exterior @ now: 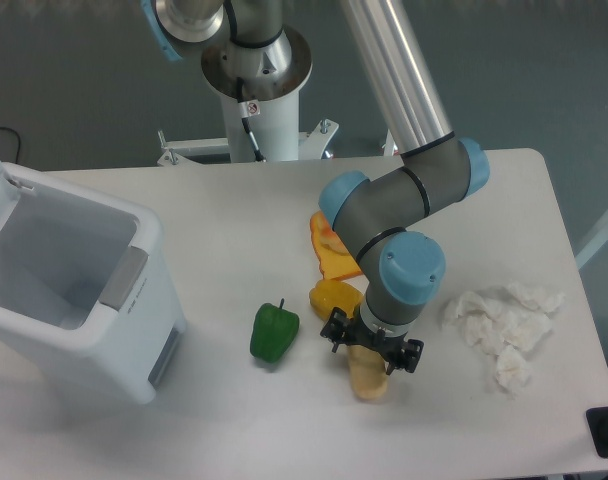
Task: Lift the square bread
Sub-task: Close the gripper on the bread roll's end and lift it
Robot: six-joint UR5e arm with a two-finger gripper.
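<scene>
White tabletop (234,230) is bearing the bread (367,378) directly beneath the gripper (371,352), whose grip I cannot tell, so it is needing centred fingers across the loaf, clear of the yellow pepper (334,297) just behind.

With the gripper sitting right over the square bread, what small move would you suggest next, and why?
Probably close the fingers on the square bread, then lift a little. The gripper is low over the loaf's far end, and the wrist hides the fingertips, so I cannot tell whether they grip yet. The yellow pepper lies close beside the loaf, so a straight rise seems safest.
</scene>
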